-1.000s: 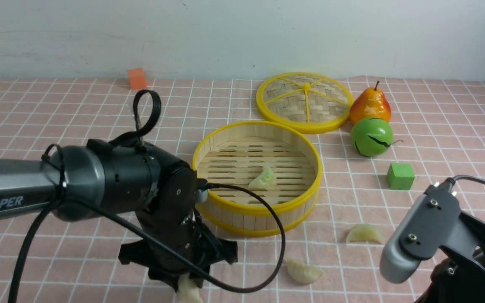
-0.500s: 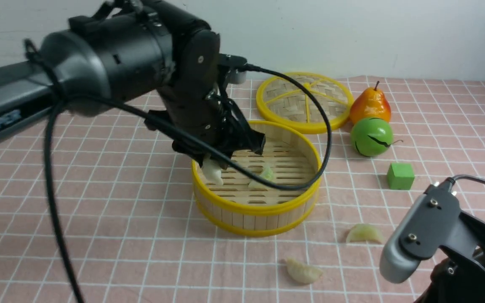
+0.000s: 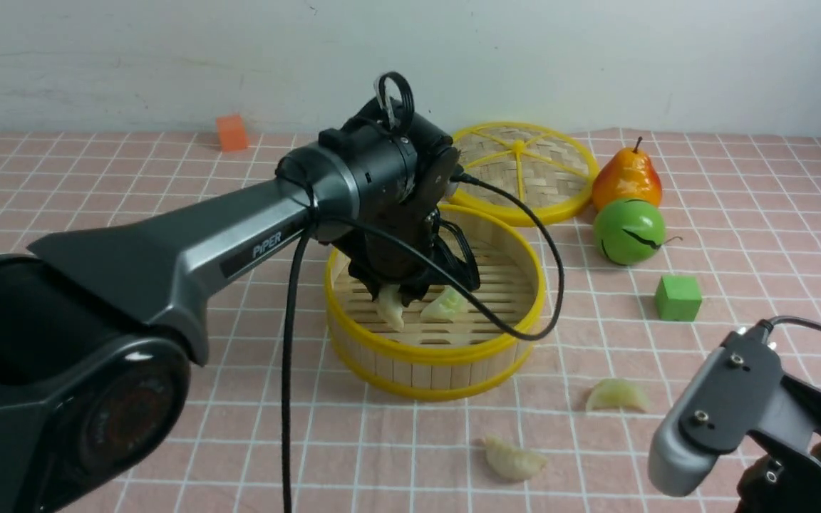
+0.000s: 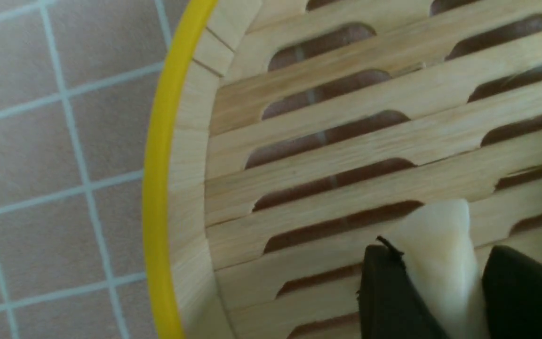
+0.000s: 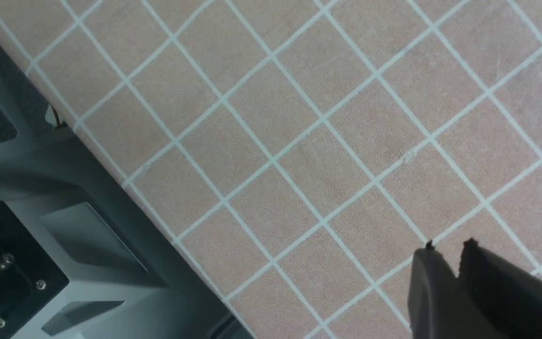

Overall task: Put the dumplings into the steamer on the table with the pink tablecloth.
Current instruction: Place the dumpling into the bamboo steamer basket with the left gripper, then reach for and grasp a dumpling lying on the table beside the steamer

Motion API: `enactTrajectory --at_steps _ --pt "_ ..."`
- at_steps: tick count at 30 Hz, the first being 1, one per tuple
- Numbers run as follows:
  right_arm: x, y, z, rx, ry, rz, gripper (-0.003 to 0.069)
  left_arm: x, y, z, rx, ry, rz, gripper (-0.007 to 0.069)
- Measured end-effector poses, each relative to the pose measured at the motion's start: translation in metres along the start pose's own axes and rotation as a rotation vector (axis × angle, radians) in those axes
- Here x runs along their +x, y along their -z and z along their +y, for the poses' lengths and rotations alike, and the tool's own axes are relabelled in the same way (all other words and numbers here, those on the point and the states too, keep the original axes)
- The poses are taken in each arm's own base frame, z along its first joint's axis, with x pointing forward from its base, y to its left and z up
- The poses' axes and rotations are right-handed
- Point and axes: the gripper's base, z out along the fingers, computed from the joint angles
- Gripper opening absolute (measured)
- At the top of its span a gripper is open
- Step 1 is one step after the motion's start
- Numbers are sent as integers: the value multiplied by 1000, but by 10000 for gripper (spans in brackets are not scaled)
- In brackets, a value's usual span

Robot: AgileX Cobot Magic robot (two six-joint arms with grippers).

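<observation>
The bamboo steamer [image 3: 453, 356] stands mid-table on the pink tablecloth [image 3: 97, 235]. My left gripper [image 3: 395, 299] is inside it, shut on a cream dumpling [image 3: 389, 311], held just above the slatted floor; the left wrist view shows the dumpling [image 4: 440, 245] between the black fingers [image 4: 384, 292] over the floor [image 4: 346, 141]. A greenish dumpling [image 3: 445, 306] lies in the steamer beside it. Two more dumplings lie on the cloth in front: one [image 3: 514, 459] and one [image 3: 617, 395]. My right gripper [image 5: 450, 249] is slightly open and empty over bare cloth at the front right.
The flat woven lid [image 3: 517, 171] lies behind the steamer. A pear [image 3: 626, 178], a green ball [image 3: 629, 231] and a green cube [image 3: 678, 298] sit to the right. An orange cube [image 3: 231, 132] is at the back left. The right arm's base [image 5: 26, 226] borders the cloth.
My left gripper has lifted the dumpling from the front of the table, carried it over the steamer and lowered it inside. The right arm has hardly moved.
</observation>
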Motion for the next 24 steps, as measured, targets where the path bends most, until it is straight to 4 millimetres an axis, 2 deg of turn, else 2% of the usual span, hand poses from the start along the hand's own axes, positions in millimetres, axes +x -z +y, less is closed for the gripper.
enactTrajectory --at_steps 4,6,8,10,13,14,15,16,17,18,21,24 --pt "-1 0 -1 9 -1 -13 92 -1 -2 10 19 46 24 277" --pt "-5 2 -3 33 2 -52 92 0 0 21 4 66 64 345" --pt "-11 5 -8 54 -15 -88 93 0 11 26 -5 71 83 397" --pt "-17 11 -15 75 -52 -125 94 -2 31 30 -7 58 81 429" --pt "-25 19 -27 106 -104 -162 94 -6 71 36 7 60 34 449" --pt "-31 22 -34 122 -130 -177 95 -9 103 40 29 67 -20 451" --pt "-31 23 -35 124 -132 -179 95 -9 107 41 31 68 -28 451" --pt "-34 25 -38 132 -141 -188 95 -9 129 44 48 72 -68 451" --pt "-40 25 -42 139 -139 -192 96 -7 162 49 73 75 -123 446" --pt "-44 24 -44 143 -121 -193 99 -5 182 52 94 77 -153 438" --pt "-59 18 -46 137 -65 -174 114 6 231 61 137 74 -229 393" --pt "-75 4 -45 119 -5 -140 159 21 266 69 158 75 -282 304"
